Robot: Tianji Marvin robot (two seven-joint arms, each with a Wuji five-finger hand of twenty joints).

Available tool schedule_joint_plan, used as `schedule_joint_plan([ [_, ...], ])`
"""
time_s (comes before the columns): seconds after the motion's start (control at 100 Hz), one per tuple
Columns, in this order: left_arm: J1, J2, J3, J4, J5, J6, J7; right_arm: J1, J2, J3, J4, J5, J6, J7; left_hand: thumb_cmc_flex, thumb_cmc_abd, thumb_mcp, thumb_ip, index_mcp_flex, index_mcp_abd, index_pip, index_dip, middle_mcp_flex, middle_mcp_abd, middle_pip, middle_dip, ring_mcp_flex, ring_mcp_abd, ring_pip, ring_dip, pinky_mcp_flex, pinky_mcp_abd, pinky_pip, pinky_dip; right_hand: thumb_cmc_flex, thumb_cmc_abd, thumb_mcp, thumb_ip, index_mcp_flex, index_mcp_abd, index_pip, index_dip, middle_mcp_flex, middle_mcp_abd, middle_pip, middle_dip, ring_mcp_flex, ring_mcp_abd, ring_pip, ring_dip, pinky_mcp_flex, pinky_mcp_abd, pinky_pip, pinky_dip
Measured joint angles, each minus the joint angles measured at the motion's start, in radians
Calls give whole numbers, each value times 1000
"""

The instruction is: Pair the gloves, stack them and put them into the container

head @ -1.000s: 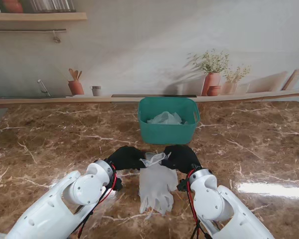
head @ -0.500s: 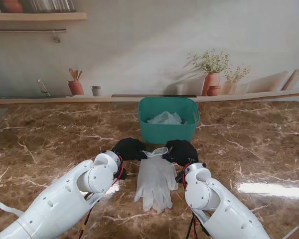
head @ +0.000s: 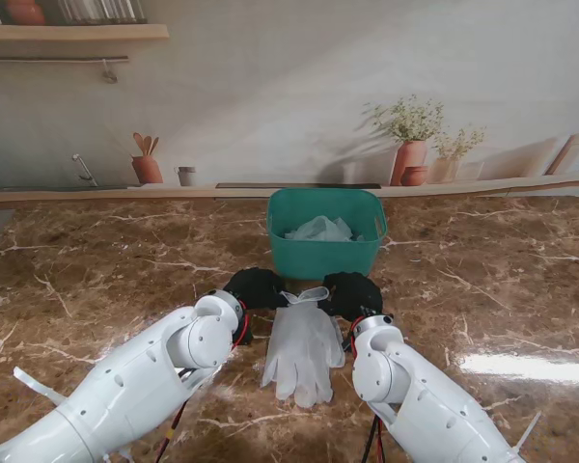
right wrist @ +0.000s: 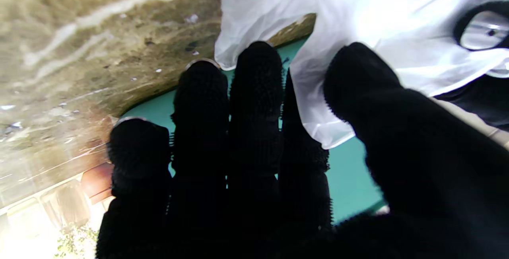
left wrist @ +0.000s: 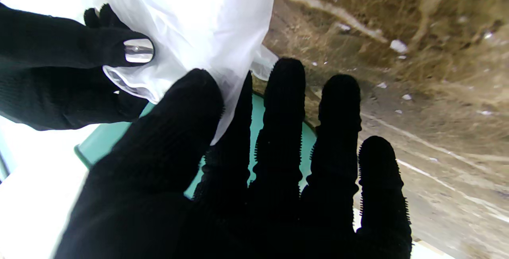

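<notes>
Brown marbled worktop (head: pixel 96 280) runs back to a wall with potted plants; a teal container (head: pixel 326 256) sits at its middle, already holding some white gloves (head: pixel 318 230). Just nearer to me, both black hands pinch the cuff of the stacked gloves (head: pixel 302 349), which lie on the worktop, fingers toward me. The left hand (head: pixel 256 287) nips one cuff corner between thumb and forefinger, its other fingers straight; the right hand (head: pixel 352 292) does the same at the opposite corner. The film is thin and slack, so I judge the under glove could slip free, or the trailing fingers could catch the container's near wall if carried over too low.
</notes>
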Motion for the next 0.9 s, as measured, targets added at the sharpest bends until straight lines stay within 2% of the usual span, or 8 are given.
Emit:
schedule_joint_plan([
  [0.11,0,-1,0,0,3,23,-9,5,-1,-7,14,-23,17,-8,-88,4,33,14,-93,16,-166,-5,-141,2,-38,-32,-100,0,-77,-50,-33,-5,-37,-44,-21,0,-29,0,-54,30,-117,-37,-74,0,-40,-43,-73,-2,-65,-25,-62,-9,-54,-3],
  [0.15,3,0,-3,-2,8,26,-12,5,-1,-6,14,-34,26,-9,-130,4,86,15,-106,38,-228,-5,-194,6,-42,-44,-137,0,-106,-71,-49,-13,-67,-67,-42,9,-25,3,-54,41,-219,-2,-112,0,-59,-70,-104,-3,-103,-44,-88,-10,-91,-7],
  [0.2,8,3,-10,-10,16,27,-26,2,0,-5,12,-45,42,-6,-173,12,112,36,-155,62,-308,-6,-275,20,-66,-63,-192,-15,-138,-91,-73,-27,-103,-95,-89,33,-36,75,-57,72,-359,93,-168,0,-90,-100,-143,-4,-152,-66,-122,-11,-137,-22],
  [0.23,13,7,-16,-20,22,30,-39,-1,1,-2,7,-51,54,-3,-170,12,124,43,-182,73,-345,2,-328,20,-77,-73,-220,-21,-160,-109,-85,-36,-122,-110,-92,37,-46,96,-97,81,-419,119,-206,1,-112,-112,-160,-4,-180,-78,-141,-11,-164,-24],
  [0.33,37,20,-43,-55,46,34,-62,-22,9,16,-21,-80,77,7,-184,38,118,53,-253,92,-440,-38,-472,20,-104,-101,-320,-20,-262,-194,-115,-70,-196,-173,-140,58,-85,101,-181,96,-533,129,-337,1,-163,-153,-220,-6,-260,-117,-191,-11,-237,-42],
  [0.44,92,29,-107,-98,73,29,-54,-54,20,44,-58,-141,85,5,-181,54,97,62,-310,101,-500,-55,-592,16,-140,-127,-408,-39,-342,-283,-139,-112,-277,-273,-144,79,-120,112,-236,108,-546,130,-420,2,-197,-200,-261,-12,-323,-147,-234,-13,-311,-63],
  [0.61,177,49,-189,-166,85,-5,-44,-81,39,62,-99,-172,79,-4,-181,74,-11,68,-321,105,-514,-73,-666,5,-160,-144,-474,-90,-392,-372,-143,-158,-403,-433,-144,81,-135,122,-237,109,-547,130,-439,2,-202,-260,-272,-12,-435,-213,-246,-13,-387,-93],
  [0.9,336,67,-330,-309,155,-75,4,-43,62,-13,-120,-217,78,31,-181,84,-43,68,-321,105,-525,-78,-666,-12,-160,-149,-486,-102,-402,-385,-143,-168,-452,-473,-141,30,-107,122,-237,109,-547,118,-464,2,-282,-336,-269,-22,-605,-315,-225,-11,-439,-153],
])
